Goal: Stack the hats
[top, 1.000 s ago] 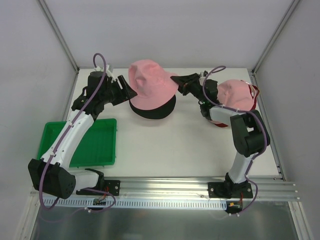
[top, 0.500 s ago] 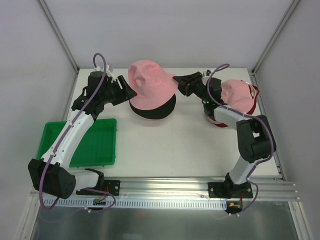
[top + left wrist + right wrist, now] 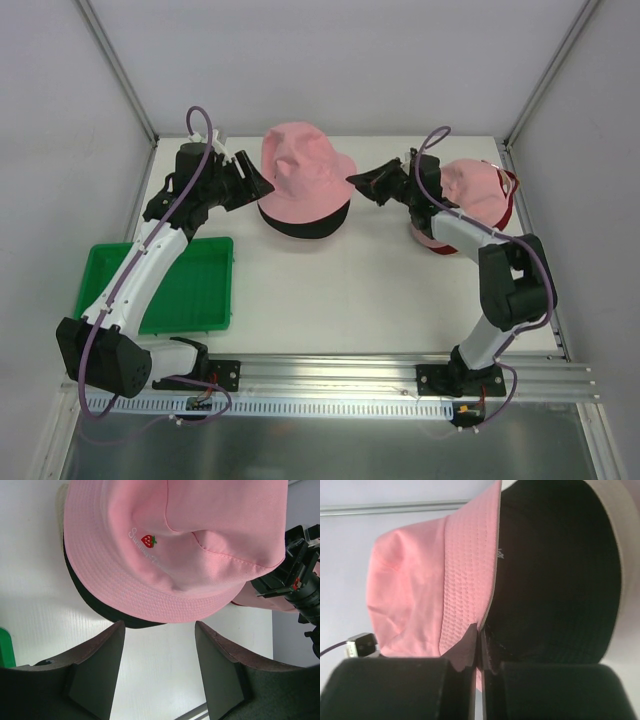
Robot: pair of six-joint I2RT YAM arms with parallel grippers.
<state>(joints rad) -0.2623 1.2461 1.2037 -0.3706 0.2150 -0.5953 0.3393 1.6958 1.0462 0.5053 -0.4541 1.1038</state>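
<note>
A pink bucket hat (image 3: 300,170) sits on top of a black bucket hat (image 3: 300,224) at the back centre. My right gripper (image 3: 353,180) is at the stack's right side. In the right wrist view the gripper (image 3: 481,630) is shut on the pink hat's brim (image 3: 470,570), with the black hat (image 3: 555,570) beside it. A beige edge (image 3: 616,535) rims the black hat. My left gripper (image 3: 262,184) is open and empty at the stack's left side. Its wrist view shows the jaws (image 3: 160,625) apart, just short of the pink (image 3: 175,540) and black (image 3: 100,612) hats. A pink baseball cap (image 3: 478,190) lies on a red cap (image 3: 510,196) at the right.
A flat green tray (image 3: 205,290) lies at the left front, partly under my left arm. My right forearm (image 3: 450,225) lies across the front of the two caps. The enclosure walls stand close behind and at both sides.
My right gripper has moved down and slightly towards me with the pink brim in it. The pink hat has sunk lower onto the black hat. The left arm has not moved.
</note>
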